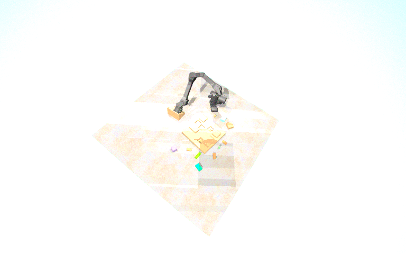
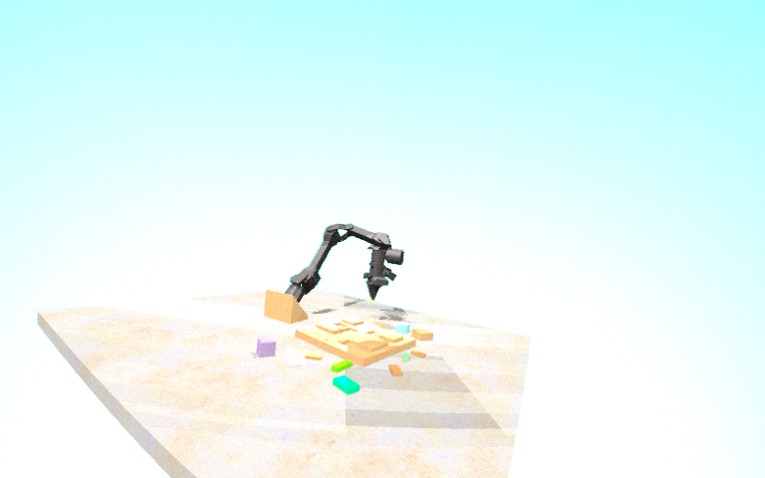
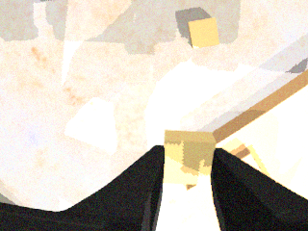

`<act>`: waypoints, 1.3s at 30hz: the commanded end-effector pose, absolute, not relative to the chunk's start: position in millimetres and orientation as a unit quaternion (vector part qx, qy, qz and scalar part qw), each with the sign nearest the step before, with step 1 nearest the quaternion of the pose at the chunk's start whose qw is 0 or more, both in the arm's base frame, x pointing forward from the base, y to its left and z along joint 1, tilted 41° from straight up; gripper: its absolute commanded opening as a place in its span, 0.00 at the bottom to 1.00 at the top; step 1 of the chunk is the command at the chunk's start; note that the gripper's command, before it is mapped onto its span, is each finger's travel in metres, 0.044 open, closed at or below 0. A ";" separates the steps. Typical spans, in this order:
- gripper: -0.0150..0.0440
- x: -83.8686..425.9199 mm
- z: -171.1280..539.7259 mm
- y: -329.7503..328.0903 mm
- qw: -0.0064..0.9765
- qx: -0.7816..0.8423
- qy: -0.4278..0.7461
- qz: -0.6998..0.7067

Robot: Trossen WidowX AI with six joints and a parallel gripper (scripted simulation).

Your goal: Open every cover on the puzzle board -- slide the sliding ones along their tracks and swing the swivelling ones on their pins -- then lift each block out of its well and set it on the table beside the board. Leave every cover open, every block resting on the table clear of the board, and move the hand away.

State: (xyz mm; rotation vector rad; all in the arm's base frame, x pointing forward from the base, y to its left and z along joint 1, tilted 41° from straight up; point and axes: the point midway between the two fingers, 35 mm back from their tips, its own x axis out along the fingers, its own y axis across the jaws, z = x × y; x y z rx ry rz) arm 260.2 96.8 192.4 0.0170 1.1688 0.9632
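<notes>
My gripper (image 2: 372,297) (image 3: 188,156) is shut on a small yellow block (image 3: 180,161), held above the table just off the board's far side. The pale wooden puzzle board (image 1: 191,141) (image 2: 330,348) (image 3: 269,104) lies in front of it; glare hides which covers and wells are open. Another yellow block (image 3: 204,33) lies on the table off the board. A teal block (image 1: 199,167) (image 2: 346,385), a lime block (image 1: 197,155) (image 2: 341,365) and a purple cube (image 1: 174,149) (image 2: 266,348) rest on the table, clear of the board.
Around the board also lie a light blue block (image 1: 223,119) (image 2: 402,329), a tan block (image 1: 229,126) (image 2: 421,335), a small green piece (image 1: 219,146) (image 2: 405,357) and several orange pieces. A wooden wedge (image 1: 174,114) (image 2: 278,306) stands by the arm's base.
</notes>
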 end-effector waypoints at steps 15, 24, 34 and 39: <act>0.39 251.1 202.5 122.4 0.727 0.012 0.524 0.442; 0.39 254.0 191.3 131.7 0.727 0.011 0.525 0.442; 0.39 256.2 179.0 142.3 0.728 0.010 0.525 0.442; 0.39 256.9 172.9 147.7 0.728 0.010 0.525 0.442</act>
